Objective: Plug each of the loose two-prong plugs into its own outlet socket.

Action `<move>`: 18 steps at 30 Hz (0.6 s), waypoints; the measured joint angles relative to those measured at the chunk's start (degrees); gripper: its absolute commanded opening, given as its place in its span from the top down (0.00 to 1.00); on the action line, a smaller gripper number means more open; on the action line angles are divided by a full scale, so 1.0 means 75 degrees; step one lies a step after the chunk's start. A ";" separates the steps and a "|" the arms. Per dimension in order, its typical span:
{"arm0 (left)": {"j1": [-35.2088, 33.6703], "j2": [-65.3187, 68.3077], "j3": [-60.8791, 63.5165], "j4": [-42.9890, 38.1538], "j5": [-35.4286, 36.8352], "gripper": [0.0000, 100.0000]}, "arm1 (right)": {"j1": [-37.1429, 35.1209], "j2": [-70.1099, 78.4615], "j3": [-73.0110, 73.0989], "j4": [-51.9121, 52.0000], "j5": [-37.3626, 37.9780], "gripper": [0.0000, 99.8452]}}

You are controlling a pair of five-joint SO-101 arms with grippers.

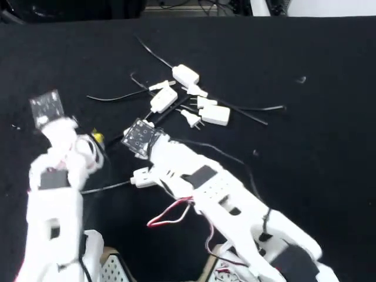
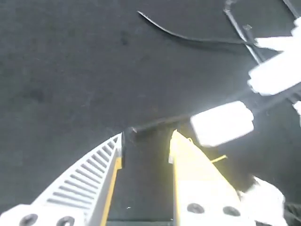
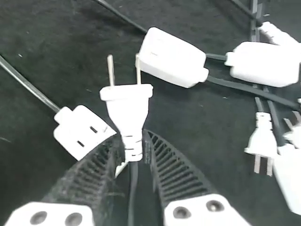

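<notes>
Two-pronged smooth white plug (image 3: 126,101) pinched in ribbed right hand (image 3: 133,148), left hand (image 2: 145,141) parted, empty

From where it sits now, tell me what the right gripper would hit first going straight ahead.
The right gripper holds a two-prong plug; its prongs would probably meet the white outlet socket just ahead first, though depth is unclear.

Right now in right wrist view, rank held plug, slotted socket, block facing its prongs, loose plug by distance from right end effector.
1. held plug, gripped by right end effector
2. slotted socket, beside the fingers
3. white block, past prongs
4. loose plug, farther aside
</notes>
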 measured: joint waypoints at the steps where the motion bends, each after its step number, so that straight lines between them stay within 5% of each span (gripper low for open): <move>1: 0.0176 -0.0422 0.0363 -0.0105 0.0023 0.83 | -0.0059 0.0129 0.0000 -0.0117 -0.0059 0.99; 10: 0.0762 -0.4314 0.2801 -0.0610 0.0070 0.83 | -0.0164 -0.0469 0.0176 -0.0270 -0.0152 0.99; 18: 0.1477 -0.5134 0.3095 -0.0610 -0.0188 0.83 | -0.0399 -0.1360 0.0539 -0.0281 -0.0164 0.99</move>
